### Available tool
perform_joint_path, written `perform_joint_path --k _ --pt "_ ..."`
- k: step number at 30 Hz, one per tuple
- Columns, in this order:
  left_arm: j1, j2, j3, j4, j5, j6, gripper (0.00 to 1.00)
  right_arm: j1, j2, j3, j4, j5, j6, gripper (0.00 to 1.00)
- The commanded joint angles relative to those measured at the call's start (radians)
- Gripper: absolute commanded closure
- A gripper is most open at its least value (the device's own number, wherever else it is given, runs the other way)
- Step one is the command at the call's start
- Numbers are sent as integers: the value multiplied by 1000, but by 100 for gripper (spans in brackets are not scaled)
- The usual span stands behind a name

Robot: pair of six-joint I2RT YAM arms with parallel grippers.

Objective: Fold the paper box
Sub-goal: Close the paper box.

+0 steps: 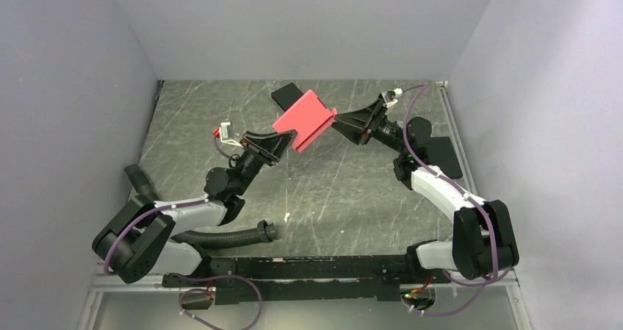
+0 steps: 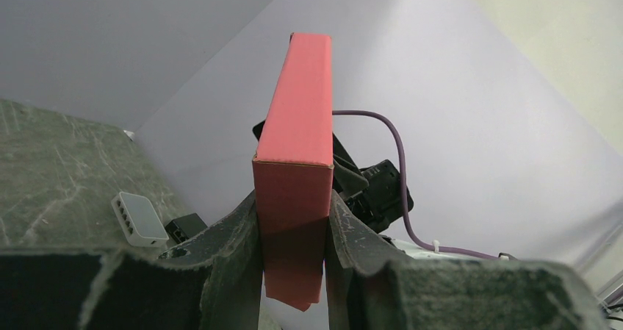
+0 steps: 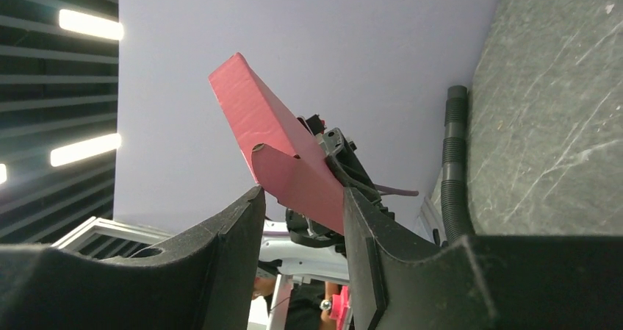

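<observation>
- Biggest worry: the left gripper [image 2: 292, 206] is the only thing really holding the box [image 2: 295, 135], pinching its lower end by the broad faces. Push too hard from the other end and I reckon it twists or slides out of that pinch.
- The right gripper [image 3: 300, 198] has its jaws spread around a loose flap. One finger [image 3: 364, 234] looks to be touching the card and the other stands clear. If it closes off-line, it'll likely crease the flap instead of tucking it (thin card doesn't forgive that).
- A drop would land it on the table [image 1: 353, 190] toward the far edge, near the black box [image 1: 286, 93]. Picking it up flat again would be a pain.
- Where it is: in mid-air between the two grippers, over the far middle of the table, touching nothing below.
- Looks: plain pinkish-red card, formed into a slim flat sleeve with crisp edges. The end facing the right gripper is open, with a rounded flap sticking out. Can't tell whether the end in the left gripper is closed.
</observation>
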Motion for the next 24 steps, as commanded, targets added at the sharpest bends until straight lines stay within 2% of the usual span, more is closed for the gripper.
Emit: perform_joint_path --k 1,24 --pt "-4 -5 32 77 1 -13 99 3 -31 43 -1 -3 -51 54" --pt "-3 -4 36 77 -4 -21 99 4 -32 45 -27 -1 -83 62"
